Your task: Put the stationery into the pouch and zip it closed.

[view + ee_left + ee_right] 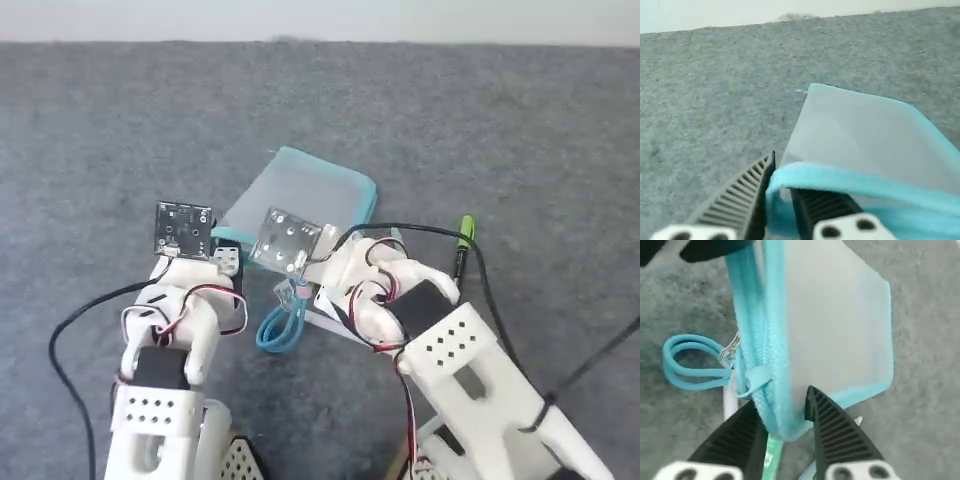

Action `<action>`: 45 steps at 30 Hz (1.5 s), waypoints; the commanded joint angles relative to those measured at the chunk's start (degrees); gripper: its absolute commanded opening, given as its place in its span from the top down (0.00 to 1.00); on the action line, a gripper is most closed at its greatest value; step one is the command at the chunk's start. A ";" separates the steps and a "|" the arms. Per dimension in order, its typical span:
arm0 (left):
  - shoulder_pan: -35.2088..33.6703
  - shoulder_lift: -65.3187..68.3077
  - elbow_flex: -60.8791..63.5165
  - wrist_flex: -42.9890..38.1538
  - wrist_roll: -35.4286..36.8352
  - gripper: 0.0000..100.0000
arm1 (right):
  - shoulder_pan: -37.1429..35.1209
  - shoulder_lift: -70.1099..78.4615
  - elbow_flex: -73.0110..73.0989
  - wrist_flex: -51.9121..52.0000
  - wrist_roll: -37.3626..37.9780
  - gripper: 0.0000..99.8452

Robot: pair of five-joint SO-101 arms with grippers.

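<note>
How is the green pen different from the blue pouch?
The pouch is wide, flat and cloudy-clear with blue edges; the green pen is thin and dark with a green cap. The left gripper and right gripper pinch the pouch, while the pen lies free on the grey mat, outside the pouch.

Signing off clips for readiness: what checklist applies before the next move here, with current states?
1. Left gripper clamped on pouch rim: ok.
2. Right gripper hold on the pouch's zip-end corner: cannot tell.
3. Green pen inside pouch: not ok; it lies on the grey mat.
4. Zip slider visible and ungripped: ok.
5. Pouch open enough for loading: cannot tell.
</note>
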 commanded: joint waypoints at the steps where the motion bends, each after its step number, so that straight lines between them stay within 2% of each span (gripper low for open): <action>1: -2.02 1.41 -1.80 -1.41 3.16 0.99 | 3.47 -2.07 -4.66 7.25 -3.16 0.85; 8: -3.96 1.32 -1.89 -1.41 3.69 0.99 | 6.20 -2.07 -10.81 18.33 -9.76 0.76; 14: -9.85 1.32 -3.21 -1.32 7.12 0.99 | 14.64 -1.98 -9.32 21.67 -13.80 0.75; 20: -10.11 1.32 -3.30 -1.41 6.77 0.99 | 25.80 -0.04 -5.80 18.59 -14.33 0.75; 26: -10.20 1.32 -3.30 -1.41 6.68 0.99 | 27.47 13.41 -5.54 13.93 -14.51 0.75; 31: -11.78 1.32 -3.38 -1.67 6.59 0.99 | 32.92 22.46 -5.54 8.66 -19.16 0.75; 40: -12.84 1.32 -3.47 -1.76 6.59 0.99 | 33.71 35.65 -5.19 3.30 -25.41 0.75; 45: -12.84 1.32 -3.47 -1.76 6.59 0.99 | 33.98 39.43 -5.27 3.12 -23.21 0.90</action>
